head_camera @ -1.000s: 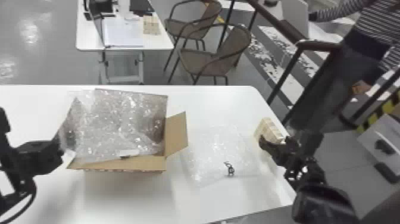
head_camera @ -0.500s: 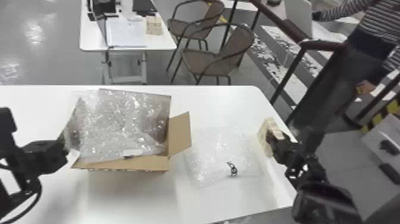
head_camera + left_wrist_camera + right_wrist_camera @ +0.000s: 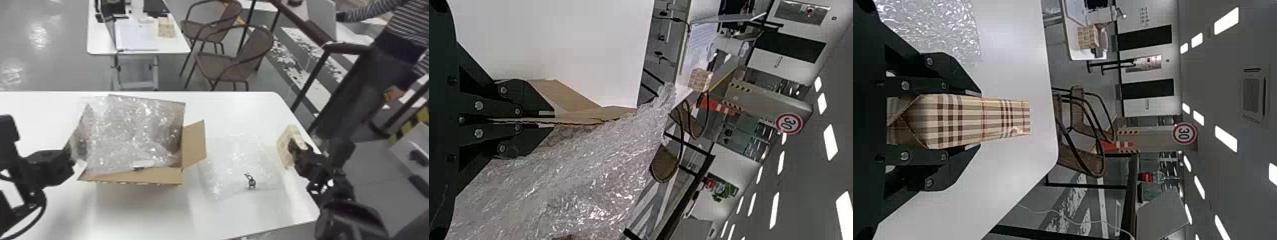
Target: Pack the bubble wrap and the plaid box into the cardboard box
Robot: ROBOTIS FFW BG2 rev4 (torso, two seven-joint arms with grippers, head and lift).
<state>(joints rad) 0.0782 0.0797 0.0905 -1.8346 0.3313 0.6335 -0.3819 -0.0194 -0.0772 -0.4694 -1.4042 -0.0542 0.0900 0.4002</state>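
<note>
Clear bubble wrap (image 3: 127,134) crowding the open brown cardboard box (image 3: 194,145) may block the slim tan plaid box (image 3: 1008,117).
Right tool (image 3: 975,120) pinches it at the white bench's (image 3: 239,111) end; left tool (image 3: 550,120) pinches cardboard.

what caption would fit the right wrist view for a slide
Right gripper clamping the plaid box, bubble wrap lying on the white table, chairs standing beyond.
</note>
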